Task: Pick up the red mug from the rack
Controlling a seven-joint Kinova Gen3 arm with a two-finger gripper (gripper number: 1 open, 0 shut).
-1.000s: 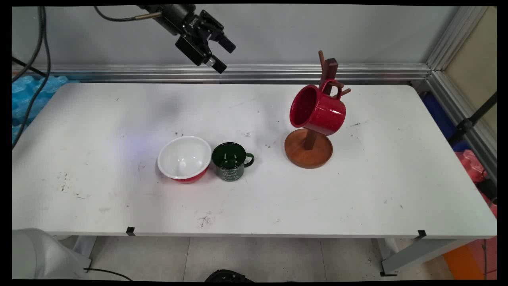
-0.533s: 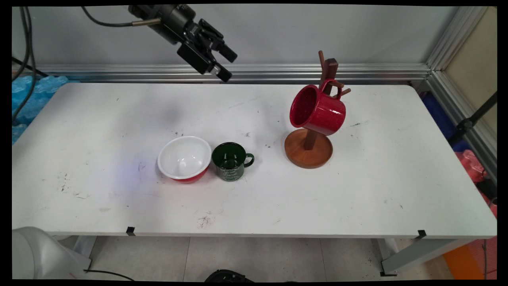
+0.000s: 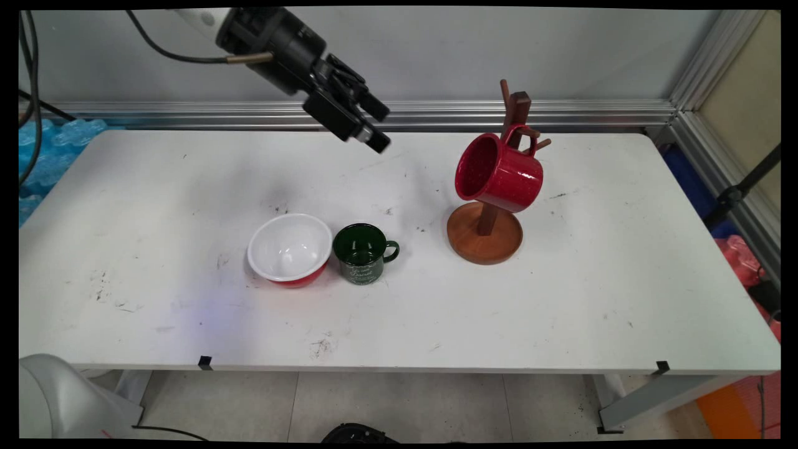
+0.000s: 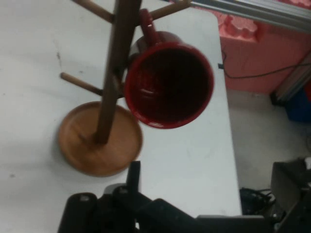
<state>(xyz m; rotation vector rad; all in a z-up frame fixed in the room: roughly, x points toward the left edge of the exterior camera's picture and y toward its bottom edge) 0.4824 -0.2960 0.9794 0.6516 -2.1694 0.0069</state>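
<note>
Red mug (image 3: 497,173) hangs by its handle on a peg of the wooden mug tree (image 3: 485,232), ahead of my jaws and lower than they are, well apart from them. My gripper (image 3: 377,128) is raised above the far part of the white table (image 3: 623,280), tilted down and toward that mug. My fingers (image 3: 375,108) stand parted with only air between them; I have hold of nothing and touch nothing.

From my hand view, the red mug (image 4: 168,84) sits just above the middle of what I look at, its open mouth turned toward me so that I see straight into its dark inside. Its handle is hooked over a peg of the mug tree (image 4: 114,68), whose dark upright post rises just beside the mug and stands on a round wooden base (image 4: 85,153). Another bare peg sticks out from the post on the side away from the mug. My black linkage (image 4: 141,208) fills the bottom edge, below the base.

Below my jaws and back toward the table's near side, well apart from me, a white bowl with a red outside (image 3: 290,248) stands upright. A dark green mug (image 3: 362,252) stands right next to it, with its handle pointing away from the bowl toward the mug tree.
</note>
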